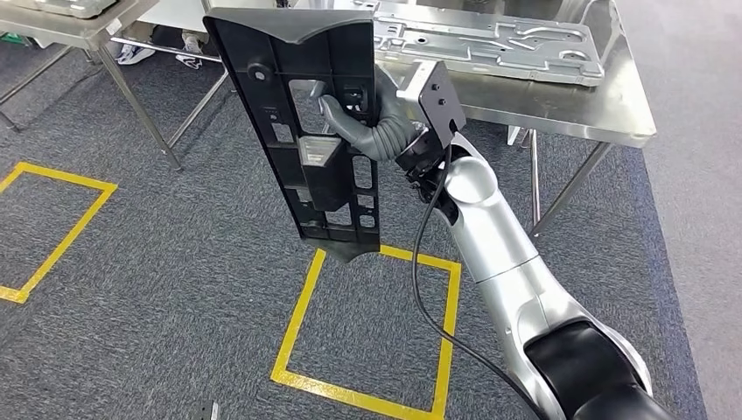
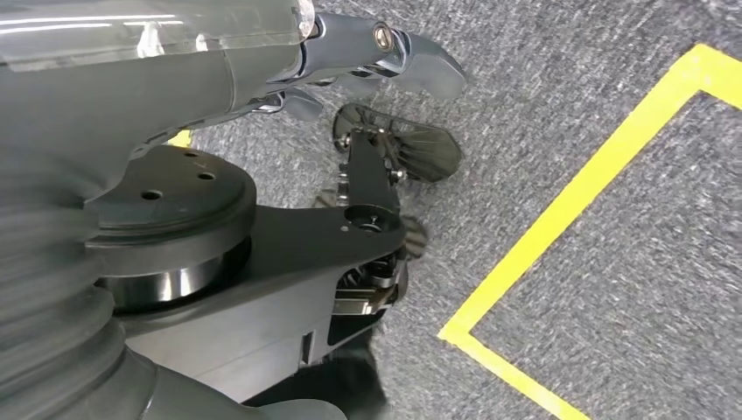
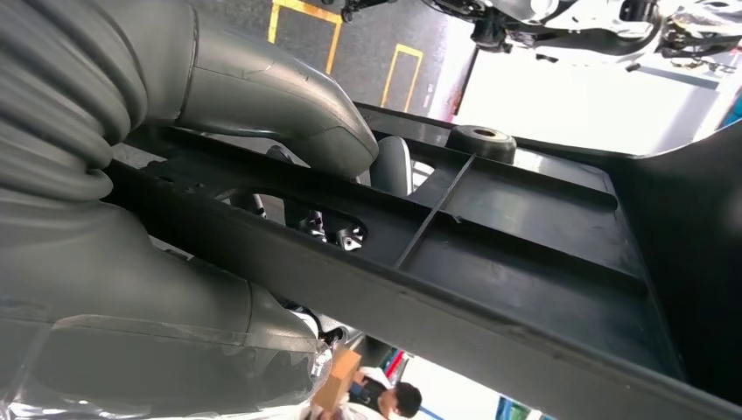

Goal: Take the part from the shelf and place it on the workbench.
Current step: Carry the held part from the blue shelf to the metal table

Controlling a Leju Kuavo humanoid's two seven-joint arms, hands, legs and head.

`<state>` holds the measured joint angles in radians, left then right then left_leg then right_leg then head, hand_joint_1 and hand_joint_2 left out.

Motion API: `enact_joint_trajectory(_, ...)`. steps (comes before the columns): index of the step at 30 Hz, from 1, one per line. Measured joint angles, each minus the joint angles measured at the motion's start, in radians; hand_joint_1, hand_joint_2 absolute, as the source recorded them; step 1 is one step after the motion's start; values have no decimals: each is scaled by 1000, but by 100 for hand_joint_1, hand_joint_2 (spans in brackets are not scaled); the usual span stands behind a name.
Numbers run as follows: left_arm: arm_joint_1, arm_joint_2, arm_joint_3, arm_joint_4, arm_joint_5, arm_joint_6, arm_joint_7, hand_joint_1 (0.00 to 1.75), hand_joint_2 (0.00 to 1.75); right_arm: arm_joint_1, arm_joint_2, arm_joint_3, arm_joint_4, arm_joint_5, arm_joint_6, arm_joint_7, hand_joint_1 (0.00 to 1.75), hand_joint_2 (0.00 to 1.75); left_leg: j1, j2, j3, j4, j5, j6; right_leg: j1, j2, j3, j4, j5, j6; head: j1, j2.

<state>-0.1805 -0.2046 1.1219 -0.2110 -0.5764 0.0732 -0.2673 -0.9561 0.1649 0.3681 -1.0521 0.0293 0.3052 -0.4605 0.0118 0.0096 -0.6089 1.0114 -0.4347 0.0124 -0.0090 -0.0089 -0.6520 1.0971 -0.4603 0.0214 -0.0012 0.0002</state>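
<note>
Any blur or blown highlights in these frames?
Head view: sharp, evenly lit; mild glare on the steel workbench. Left wrist view: near grey cover smeared, carpet sharp. Right wrist view: background blown out white behind the black ribbed plastic panel that the right hand holds.

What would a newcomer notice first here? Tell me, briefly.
First, the long black plastic part, held upright in mid-air at the centre of the head view by the right hand, whose fingers hook through one of its openings. Behind it stands a steel workbench carrying a silver metal panel, and below, yellow tape squares mark the grey carpet.
</note>
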Motion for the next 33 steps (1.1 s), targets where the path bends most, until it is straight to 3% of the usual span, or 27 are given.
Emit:
enact_joint_trajectory(2,0,0,0,0,0,0,0,0,175,-3,0,0,0,0,0,-1,175,175,-4,3,0,4,-4,-8,6,-10,35,-76,23,-8,-1,0)
enact_joint_trajectory(6,0,0,0,0,0,0,-1,0,175,-5,0,0,0,0,0,-1,175,175,-5,10,-3,16,-19,-27,1,3,39,-91,27,-26,-2,0)
enact_joint_trajectory(8,0,0,0,0,0,0,-1,0,175,-5,1,1,-1,0,0,-1,175,175,-1,3,-40,105,-72,-36,-3,8,44,-97,30,-33,-2,0)
enact_joint_trajectory(10,1,0,0,0,0,0,-1,0,175,-3,1,1,0,1,0,-1,175,175,1,0,-104,242,-130,-42,-3,15,43,-96,30,-35,-3,0)
enact_joint_trajectory(11,2,0,0,0,0,0,-1,0,175,0,1,1,0,1,0,-1,175,175,2,0,-126,283,-139,-44,-3,19,44,-96,30,-35,-3,0)
enact_joint_trajectory(12,2,0,0,0,-1,0,-1,0,175,1,1,1,0,1,0,-1,175,175,3,0,-130,288,-128,-45,-3,24,44,-95,29,-35,-3,0)
enact_joint_trajectory(13,2,0,0,0,-1,0,-1,0,175,2,1,1,0,1,0,-1,175,175,5,-1,-114,250,-99,-45,-4,30,44,-94,29,-33,-3,0)
enact_joint_trajectory(15,1,0,0,0,-1,0,-1,0,175,0,1,1,0,1,-1,-1,175,175,9,-15,-47,110,-33,-43,-4,41,44,-89,25,-26,-2,0)
enact_joint_trajectory(17,1,1,0,0,-2,0,0,0,175,-2,1,1,0,2,-1,-1,175,175,9,-33,-4,21,-9,-37,-3,51,39,-85,24,-16,-2,0)
enact_joint_trajectory(20,1,0,0,0,-2,0,1,0,175,-3,1,1,0,5,-2,-1,175,175,7,-31,1,7,-10,-19,-5,57,35,-87,25,2,-2,0)
enact_joint_trajectory(22,-2,0,0,0,-3,0,0,0,175,-6,0,1,0,7,-3,-1,175,175,8,-22,4,-1,-5,-4,-5,41,19,-52,0,11,1,0)
enact_joint_trajectory(25,-3,-1,0,0,-3,0,0,0,175,-5,-1,0,0,10,-5,0,175,175,5,-6,6,-4,-6,8,-5,21,-70,134,-87,18,5,0)
enact_joint_trajectory(26,-2,-1,0,0,-3,0,0,0,175,-2,-1,0,0,12,-5,0,175,175,3,-1,6,-4,-7,9,-5,21,-96,185,-100,18,5,0)
enact_joint_trajectory(27,-2,-1,0,0,-3,0,0,0,175,0,-2,0,0,14,-5,0,175,175,2,4,7,-3,-8,10,-4,20,-106,201,-95,17,5,0)
enact_joint_trajectory(28,-2,-1,0,0,-3,0,0,0,175,1,-3,0,0,15,-5,1,175,175,0,9,8,-2,-9,10,-4,18,-96,176,-71,14,5,0)
enact_joint_trajectory(31,-3,-1,0,0,-3,0,0,0,175,-4,-2,0,-3,16,-5,1,175,175,-7,21,11,3,-17,6,7,-15,-3,-21,19,-6,5,0)
enact_joint_trajectory(33,-3,-1,0,0,-2,0,0,0,175,-6,-2,0,-3,17,-5,1,175,175,-12,31,12,5,-21,-1,15,-27,24,-80,31,-14,4,0)
